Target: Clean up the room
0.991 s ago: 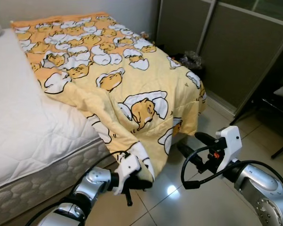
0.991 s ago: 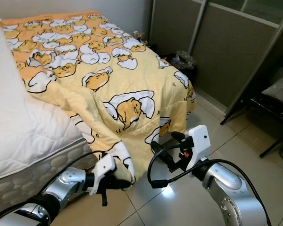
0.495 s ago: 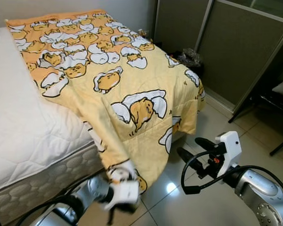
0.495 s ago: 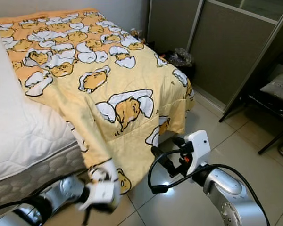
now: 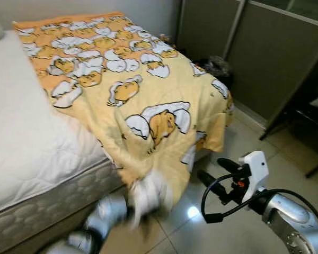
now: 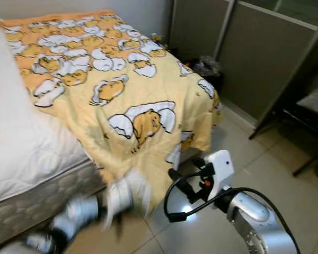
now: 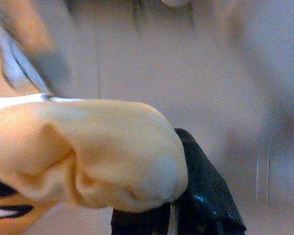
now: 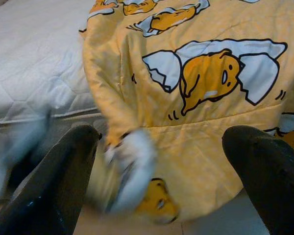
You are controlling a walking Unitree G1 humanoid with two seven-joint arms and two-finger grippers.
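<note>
Left fingers half-buried under blanket corner.

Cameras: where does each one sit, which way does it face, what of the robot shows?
Left eye: head, looking down at the bed and quilt; blurred left end effector, right end effector.
Right eye: same scene, same arms, shifted slightly.
Left wrist: along its fingers, pinching a quilt fold.
Right wrist: between its spread fingers, facing the hanging quilt edge and mattress.
Shared: the quilt; the right wrist also catches the blurred left end effector.
</note>
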